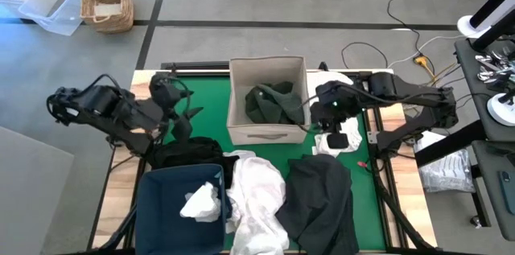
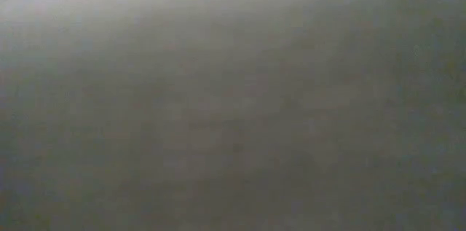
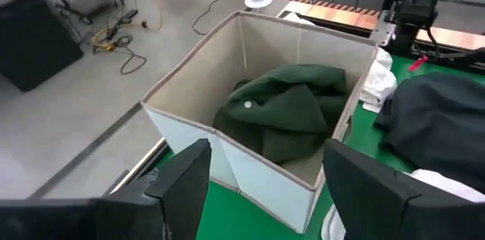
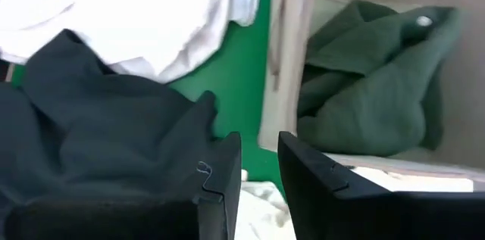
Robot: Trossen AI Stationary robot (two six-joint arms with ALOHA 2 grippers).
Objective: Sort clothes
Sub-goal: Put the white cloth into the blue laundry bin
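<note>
Hovering by the desk's left edge, the left gripper holds its fingers apart, empty. Beside it lie a black garment and, in the navy bin, a white one. Mid-desk, the beige box holds a dark green garment. White clothes and a charcoal garment sprawl at the near edge: soft, light, probably best pinched at a raised fold. The right gripper, right of the box, has its fingers slightly parted and empty.

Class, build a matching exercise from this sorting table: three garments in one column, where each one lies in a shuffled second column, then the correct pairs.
Garments
1. dark green garment
2. small white garment
3. charcoal garment

Places
A. in the navy bin
B. spread on the green mat, near the right gripper
C. in the beige fabric box

Pairs: 1-C, 2-A, 3-B
</note>
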